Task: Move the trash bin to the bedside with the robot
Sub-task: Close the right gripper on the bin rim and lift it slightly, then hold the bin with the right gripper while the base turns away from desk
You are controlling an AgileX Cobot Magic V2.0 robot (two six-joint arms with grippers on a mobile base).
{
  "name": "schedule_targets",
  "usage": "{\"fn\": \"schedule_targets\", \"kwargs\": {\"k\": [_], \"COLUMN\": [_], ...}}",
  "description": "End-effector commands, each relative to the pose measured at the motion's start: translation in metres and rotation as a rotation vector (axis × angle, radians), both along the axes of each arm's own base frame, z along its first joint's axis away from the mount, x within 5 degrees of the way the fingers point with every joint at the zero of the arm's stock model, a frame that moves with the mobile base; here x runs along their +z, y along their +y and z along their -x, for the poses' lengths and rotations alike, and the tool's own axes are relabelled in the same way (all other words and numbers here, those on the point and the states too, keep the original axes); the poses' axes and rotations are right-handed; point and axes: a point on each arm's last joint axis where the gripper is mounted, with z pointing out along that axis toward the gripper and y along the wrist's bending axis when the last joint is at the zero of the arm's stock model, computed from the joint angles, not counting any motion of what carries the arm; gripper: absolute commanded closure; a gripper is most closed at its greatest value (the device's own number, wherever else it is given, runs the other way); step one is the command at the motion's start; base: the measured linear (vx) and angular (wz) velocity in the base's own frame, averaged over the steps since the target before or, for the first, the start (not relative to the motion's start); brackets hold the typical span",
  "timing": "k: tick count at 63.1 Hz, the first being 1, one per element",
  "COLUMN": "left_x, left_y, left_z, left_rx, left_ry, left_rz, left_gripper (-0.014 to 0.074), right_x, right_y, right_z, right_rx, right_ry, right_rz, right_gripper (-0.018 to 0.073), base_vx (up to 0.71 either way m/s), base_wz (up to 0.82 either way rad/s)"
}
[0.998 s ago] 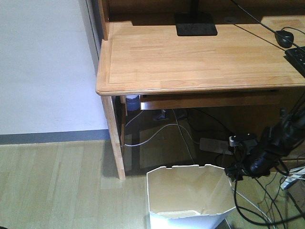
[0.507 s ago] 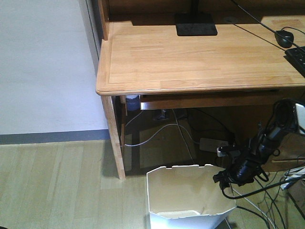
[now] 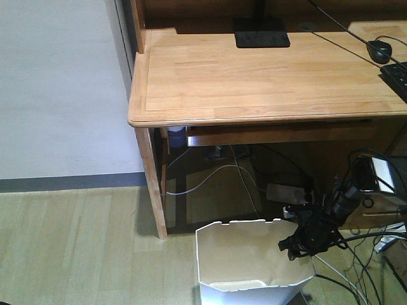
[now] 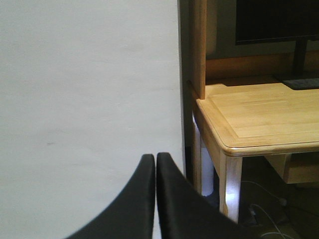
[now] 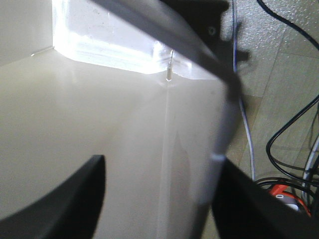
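The white trash bin [image 3: 245,264] stands on the wood floor in front of the desk, its notched rim up and its cream inside showing. My right gripper [image 3: 294,244] on its slim black arm sits at the bin's right rim. In the right wrist view this gripper [image 5: 159,172] is open, one finger inside the bin [image 5: 99,114] and the other finger [image 5: 249,209] outside its right wall. My left gripper [image 4: 155,162] is shut on nothing, facing a white wall. The bedside is out of view.
A light wooden desk [image 3: 254,76] with its leg [image 3: 152,184] rises just behind the bin. Cables and a power strip [image 3: 284,190] lie under it and at the right [image 3: 356,279]. A white wall with a grey skirting [image 3: 63,183] is at the left.
My right arm has swung left and down from under the desk, bringing its gripper onto the bin's right rim. The bin has not moved.
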Motion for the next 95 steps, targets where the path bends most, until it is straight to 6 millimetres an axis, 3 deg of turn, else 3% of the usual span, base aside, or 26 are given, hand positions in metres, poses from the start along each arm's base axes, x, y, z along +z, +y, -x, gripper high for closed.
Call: {"fn": "schedule_targets", "kwargs": {"k": [1, 13, 32, 49, 79, 95], "left_x": [0.014, 0.014, 0.014, 0.014, 0.014, 0.014], "left_y": [0.000, 0.000, 0.000, 0.000, 0.000, 0.000], "left_z": [0.001, 0.001, 0.001, 0.001, 0.001, 0.001], "left_rx": [-0.004, -0.004, -0.004, -0.004, -0.004, -0.004], "left_ry": [-0.098, -0.098, -0.098, -0.098, -0.098, -0.098], "left_rz": [0.004, 0.004, 0.004, 0.004, 0.004, 0.004], "left_gripper": [0.0603, 0.0603, 0.0603, 0.0603, 0.0603, 0.0603], "right_x": [0.015, 0.011, 0.034, 0.077, 0.168, 0.180], "right_y": [-0.001, 0.001, 0.002, 0.002, 0.009, 0.012], "right_z": [-0.019, -0.021, -0.041, -0.049, -0.011, 0.005], "right_rx": [-0.006, -0.004, -0.024, -0.028, 0.066, 0.073], "right_ry": [-0.023, 0.026, -0.028, -0.128, -0.200, -0.160], "right_rz": [-0.015, -0.044, -0.057, -0.061, -0.106, -0.132], "right_gripper": [0.0293, 0.0575, 0.0568, 0.0566, 0.0566, 0.0566], "base_vx": [0.00, 0.00, 0.00, 0.00, 0.00, 0.00], "base_wz": [0.00, 0.00, 0.00, 0.00, 0.00, 0.00]}}
